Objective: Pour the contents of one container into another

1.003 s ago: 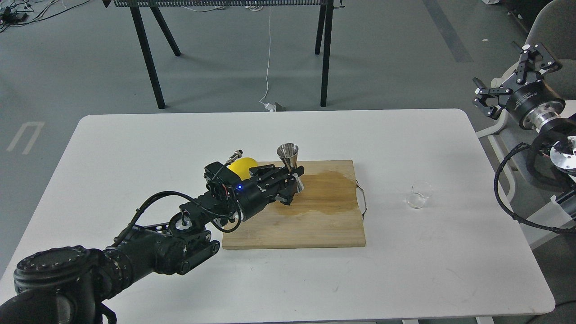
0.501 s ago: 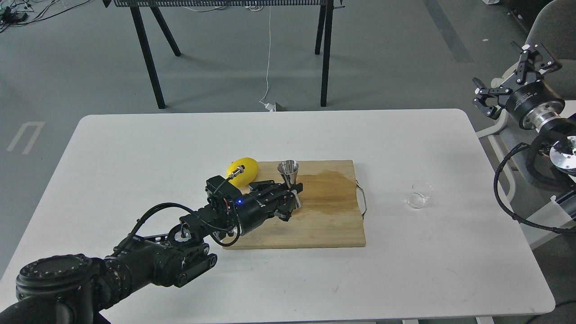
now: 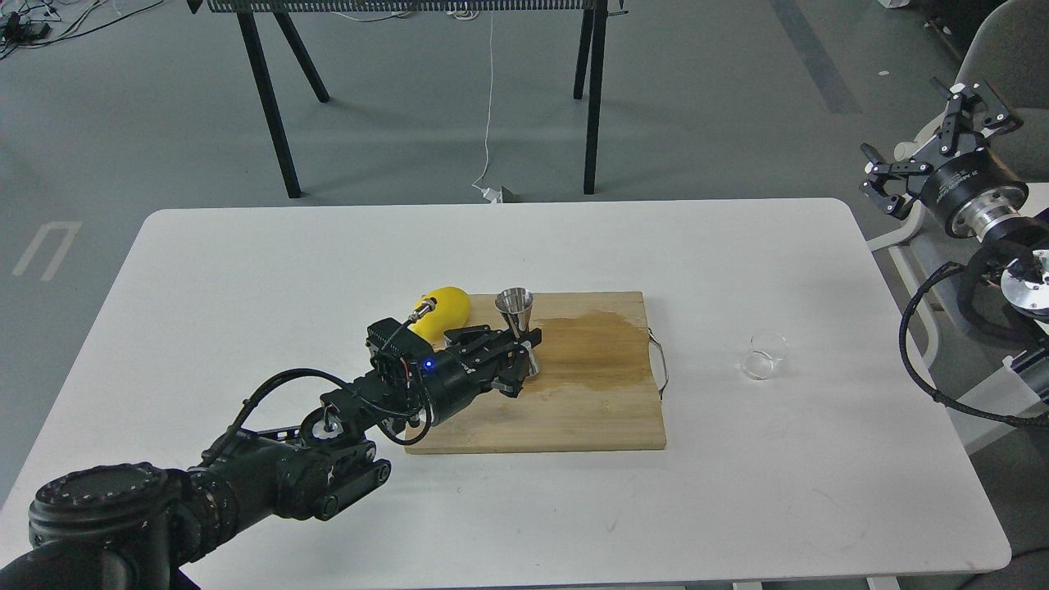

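From the head view, the pour looks not yet begun: the small clear glass cup stands alone on the white table, well right of the wooden cutting board. The shiny steel hourglass jigger is held slightly tilted above the board, beside a yellow lemon. The left gripper clamps the jigger's lower cone. The right gripper hangs spread wide, empty, off the table's right edge.

The left arm is black, made of fat round parts, with thin black cables looping beside it and 1 small blue light. The right arm is black with shiny silver rings and 1 thick black cable.
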